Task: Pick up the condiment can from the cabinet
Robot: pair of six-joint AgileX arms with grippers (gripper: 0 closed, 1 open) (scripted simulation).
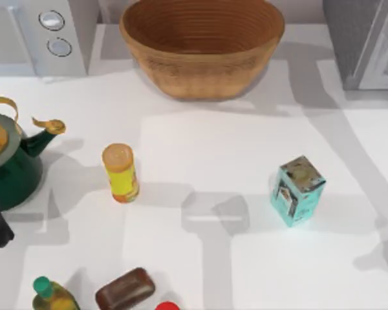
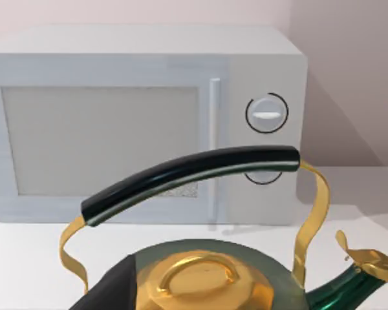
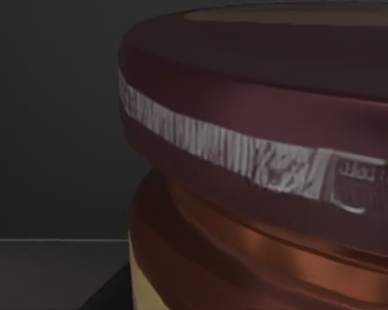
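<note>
Condiment can (image 3: 265,161) hard against the right wrist camera, dark wall behind; pincer state impossible to tell.

A woven basket (image 1: 202,46) sits at top centre, a grey two-knob microwave (image 1: 42,35) at upper left, a green kettle (image 1: 10,158) with gold trim at left; a yellow bottle (image 1: 120,172) stands centre-left, a teal carton (image 1: 298,190) centre-right
</note>
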